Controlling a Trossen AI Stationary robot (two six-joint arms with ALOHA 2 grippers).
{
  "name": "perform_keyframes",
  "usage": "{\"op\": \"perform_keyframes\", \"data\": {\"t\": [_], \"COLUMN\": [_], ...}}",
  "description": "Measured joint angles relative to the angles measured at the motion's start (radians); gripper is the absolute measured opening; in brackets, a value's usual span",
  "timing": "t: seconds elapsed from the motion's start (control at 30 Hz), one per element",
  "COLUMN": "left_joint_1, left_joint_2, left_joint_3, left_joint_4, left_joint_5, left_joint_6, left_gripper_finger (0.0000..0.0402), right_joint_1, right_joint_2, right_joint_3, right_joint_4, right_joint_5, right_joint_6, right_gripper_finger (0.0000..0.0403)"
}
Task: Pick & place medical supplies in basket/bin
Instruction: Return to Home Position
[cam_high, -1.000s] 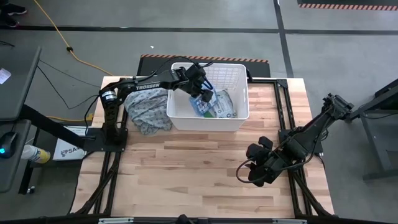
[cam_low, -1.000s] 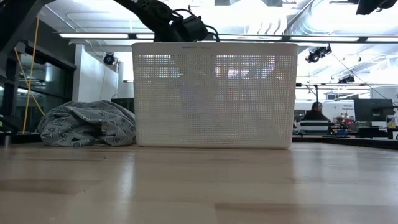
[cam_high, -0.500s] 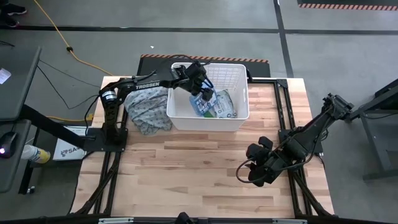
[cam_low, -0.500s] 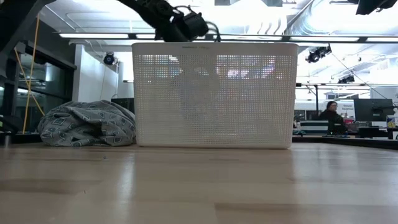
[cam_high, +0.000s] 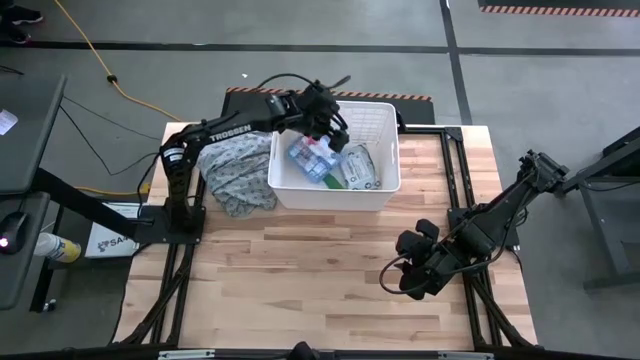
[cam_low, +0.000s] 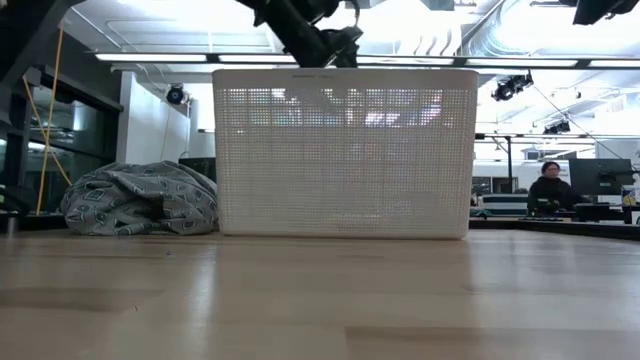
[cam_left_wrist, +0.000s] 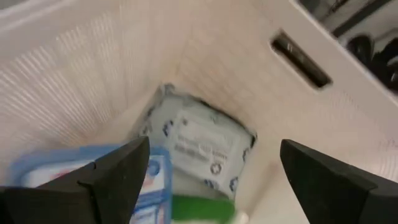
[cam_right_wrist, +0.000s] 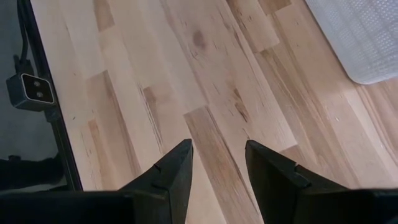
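The white slatted basket (cam_high: 336, 196) stands at the table's far middle (cam_low: 340, 150). Inside it lie the blue first-aid box (cam_high: 303, 155), the grey-white soft packet (cam_high: 358, 166) and a small green item (cam_high: 334, 181). My left gripper (cam_high: 328, 120) hovers open above the basket's far part, its fingers hidden behind the rim in the low view (cam_low: 335, 45). Its wrist view looks down past the spread fingers (cam_left_wrist: 211, 180) at the packet (cam_left_wrist: 199, 146), the blue box (cam_left_wrist: 62, 177) and the green item (cam_left_wrist: 202, 210). My right gripper (cam_high: 412, 268) waits partly closed over the near right of the table (cam_right_wrist: 217, 165).
A grey-blue patterned cloth heap (cam_high: 238, 175) lies against the basket's left side (cam_low: 140, 200). Bare wooden tabletop (cam_high: 300, 270) stretches from the basket to the near edge. A corner of the basket (cam_right_wrist: 367, 37) shows in the right wrist view. A person sits in the room behind (cam_low: 548, 185).
My left gripper has risen out of the basket and drawn back a little toward the far edge. The blue first-aid box, before half hidden under the gripper, now lies uncovered on the basket's floor.
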Motion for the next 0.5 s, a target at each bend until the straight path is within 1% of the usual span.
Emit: {"op": "perform_keyframes", "data": {"t": [0.1,0.23,0.5], "left_joint_1": [-0.018,-0.041,-0.085], "left_joint_2": [0.001,0.001,-0.038], "left_joint_3": [-0.001,-0.001,-0.001], "left_joint_4": [-0.035,-0.034,-0.011], "left_joint_5": [-0.015,-0.058,-0.046], "left_joint_6": [0.003,0.002,0.016], "left_gripper_finger": [0.0394,0.0390,0.0396], "right_joint_1": [0.000,0.000,0.000], "right_joint_2": [0.000,0.000,0.000], "right_joint_3": [0.000,0.000,0.000], "right_joint_4": [-0.006,-0.005,-0.004], "right_joint_5": [0.002,0.003,0.004], "right_joint_6": [0.000,0.000,0.000], "right_gripper_finger": [0.0141,0.0141,0.0141]}}
